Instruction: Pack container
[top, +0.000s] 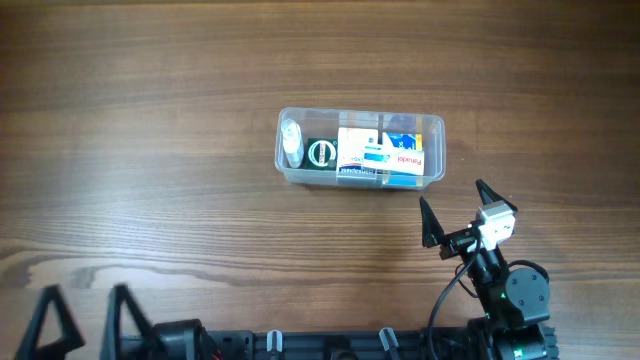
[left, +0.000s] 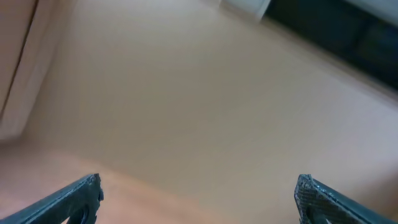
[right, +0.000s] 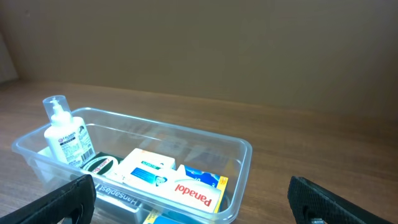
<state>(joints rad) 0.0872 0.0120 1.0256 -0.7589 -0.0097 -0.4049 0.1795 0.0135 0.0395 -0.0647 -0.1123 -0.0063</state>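
The clear plastic container (top: 434, 125) lies on the wooden table, right of centre. Inside it are a small white pump bottle (top: 291, 141) at the left end, a round black-and-white tin (top: 322, 153), and several white and blue medicine boxes (top: 385, 150). In the right wrist view the container (right: 245, 151) sits just ahead of the jaws, with the bottle (right: 66, 138) and a Panadol box (right: 196, 190) visible. My right gripper (top: 453, 210) is open and empty, below and right of the container. My left gripper (top: 85, 300) is open and empty at the bottom left.
The left wrist view shows only blurred tan surface between the open fingers (left: 199, 193). The arm bases (top: 515, 300) stand along the table's front edge.
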